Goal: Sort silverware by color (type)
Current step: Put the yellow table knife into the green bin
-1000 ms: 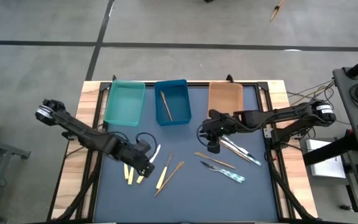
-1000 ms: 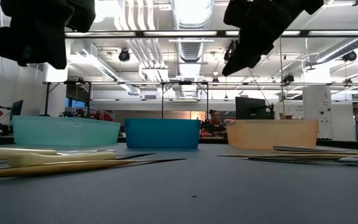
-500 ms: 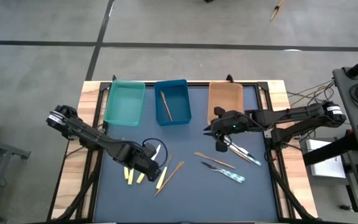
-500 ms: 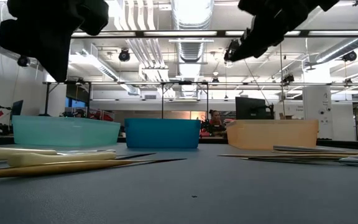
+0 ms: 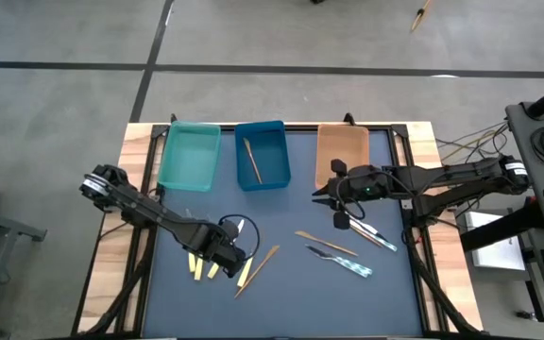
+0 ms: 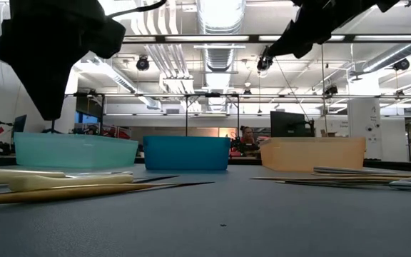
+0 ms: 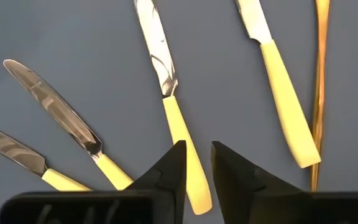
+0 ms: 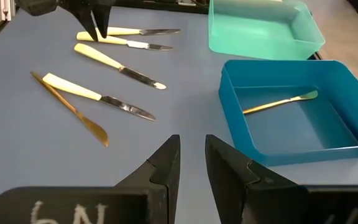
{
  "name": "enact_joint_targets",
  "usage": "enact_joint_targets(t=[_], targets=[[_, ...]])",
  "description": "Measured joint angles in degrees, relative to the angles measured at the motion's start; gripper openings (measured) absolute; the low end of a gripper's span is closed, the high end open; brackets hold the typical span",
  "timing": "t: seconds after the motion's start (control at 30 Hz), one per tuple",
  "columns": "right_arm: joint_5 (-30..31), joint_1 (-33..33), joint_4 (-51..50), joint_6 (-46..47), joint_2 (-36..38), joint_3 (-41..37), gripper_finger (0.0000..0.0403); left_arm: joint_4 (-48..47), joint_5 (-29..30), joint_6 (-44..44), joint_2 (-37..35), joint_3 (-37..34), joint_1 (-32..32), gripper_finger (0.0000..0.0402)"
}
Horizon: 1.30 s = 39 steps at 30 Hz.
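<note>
Dark blue matting (image 5: 291, 283) carries yellow-handled steel knives (image 7: 178, 112) at seven o'clock, over which the left gripper (image 7: 196, 163) is held slightly parted, empty. The right gripper (image 8: 191, 155), also narrowly parted, is held empty near the orange plastic tray (image 5: 340, 151).

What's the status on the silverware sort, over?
Left gripper narrowly open above a yellow-handled knife, nothing held. Right gripper empty, hovering near the blue tray, which holds one gold-coloured utensil. Nothing in the way.
</note>
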<state>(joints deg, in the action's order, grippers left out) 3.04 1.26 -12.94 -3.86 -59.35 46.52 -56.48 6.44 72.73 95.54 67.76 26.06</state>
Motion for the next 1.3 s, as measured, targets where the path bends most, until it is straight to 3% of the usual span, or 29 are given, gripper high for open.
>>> enact_joint_targets(t=[0.37, 0.77, 0.93, 1.3], targets=[[-0.02, 0.0, -0.05, 0.22, -0.04, -0.04, 0.0068, 0.31, 0.02, 1.63, -0.12, -1.91, -0.39, 0.0142], [-0.02, -0.02, -0.05, 0.22, -0.07, -0.04, 0.0068, 1.2, -0.41, 4.96, 2.11, -2.66, -1.7, 0.026], [-0.02, -0.02, -0.05, 0.22, -0.07, -0.05, 0.0068, 1.53, -0.61, 4.93, 4.33, -2.65, -1.9, 0.0268], [0.01, -0.02, -0.07, 0.22, -0.09, -0.26, 0.0068, 2.94, -0.14, 4.31, 6.73, -2.64, -1.9, 0.0245]])
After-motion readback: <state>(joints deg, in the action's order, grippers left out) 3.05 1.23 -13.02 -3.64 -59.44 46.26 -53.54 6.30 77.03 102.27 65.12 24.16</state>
